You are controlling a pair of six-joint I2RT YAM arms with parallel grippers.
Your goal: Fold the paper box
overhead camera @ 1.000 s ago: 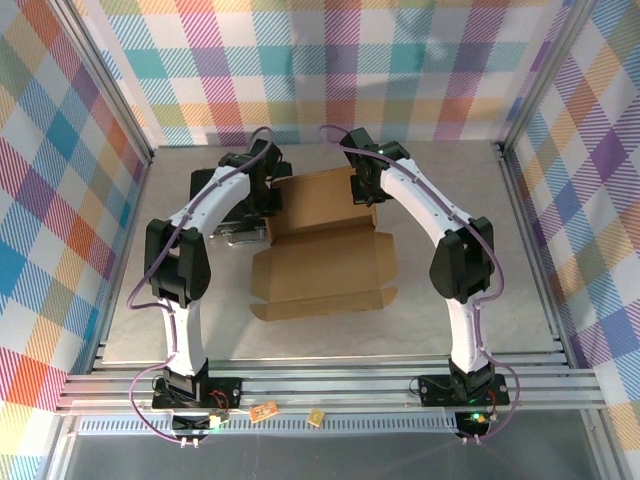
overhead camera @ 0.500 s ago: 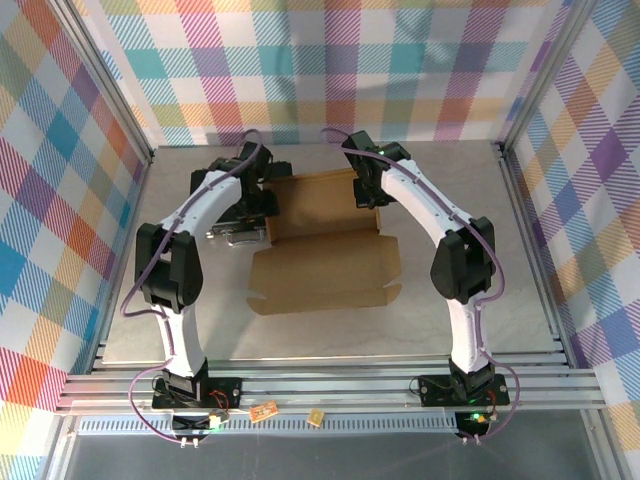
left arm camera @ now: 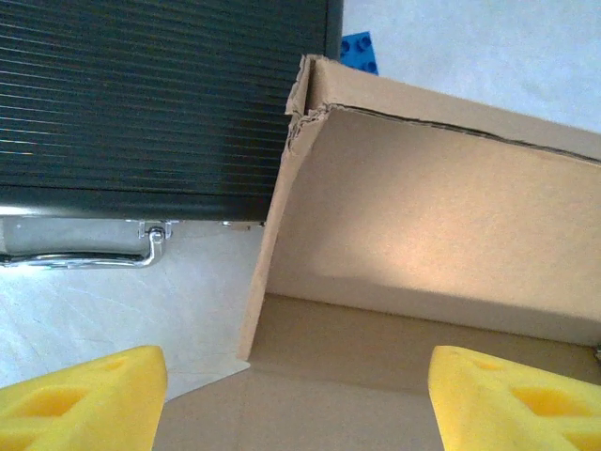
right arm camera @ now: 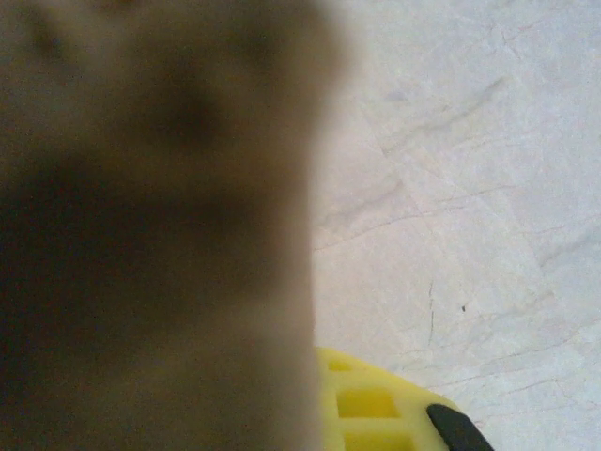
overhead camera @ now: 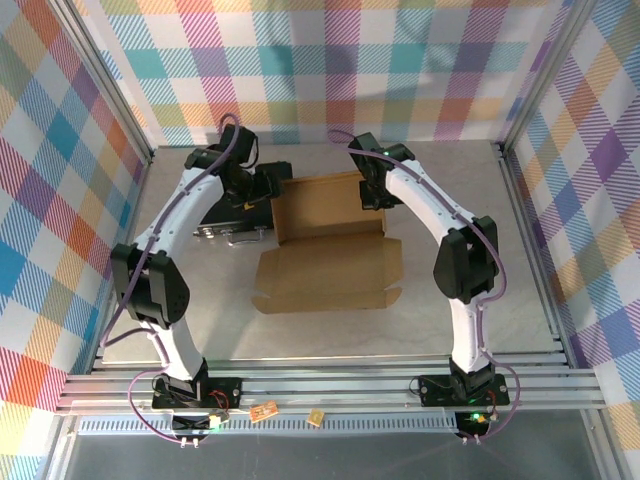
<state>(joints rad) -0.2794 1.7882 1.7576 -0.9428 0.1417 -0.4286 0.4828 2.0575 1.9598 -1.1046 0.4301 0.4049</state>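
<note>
Springback worries me: left end effector (left arm camera: 300, 404) wide, right end effector (overhead camera: 372, 192) pinching the paper box (overhead camera: 325, 265) wall; unsupported left wall may flop.

paper box (left arm camera: 432, 235): matt corrugated cardboard | black case (left arm camera: 160, 94): ribbed, metal handle (left arm camera: 84, 258)

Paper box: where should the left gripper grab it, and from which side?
I'd take the paper box by the top edge of its upright left wall, from above, left gripper astride it. That wall is thin and standing, and the black case lies close along its outer side.
</note>
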